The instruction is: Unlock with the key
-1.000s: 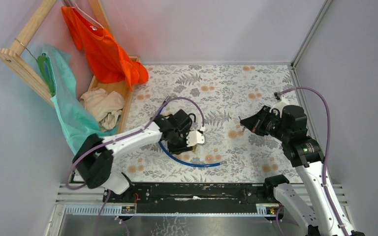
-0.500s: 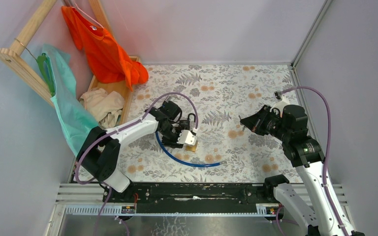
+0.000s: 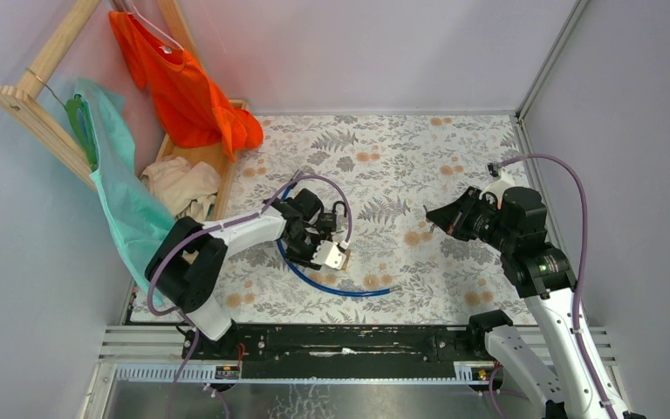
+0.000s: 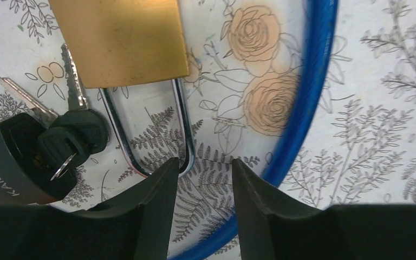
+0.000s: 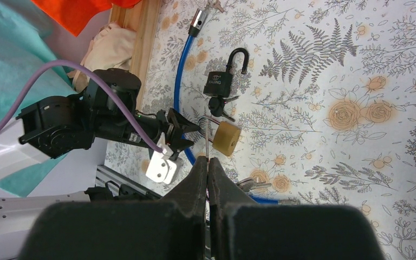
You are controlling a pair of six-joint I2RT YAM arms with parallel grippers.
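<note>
The key (image 4: 81,132) is held in the right hand's fingertips above the counter (image 4: 368,108). Another key's black head touches the black padlock (image 4: 13,160) at its 7 o'clock, and the brass padlock (image 4: 122,40) sits at 1 o'clock. The left hand (image 4: 205,165), fingers apart and empty, hangs over the brass shackle's bend, probably to steady that lock. The right hand (image 5: 207,165) is pressed together, well apart at 3 o'clock, likely waiting.

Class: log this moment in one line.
left claw open at brass padlock shackle | right claw shut on key | other keys by black padlock, untouched
</note>
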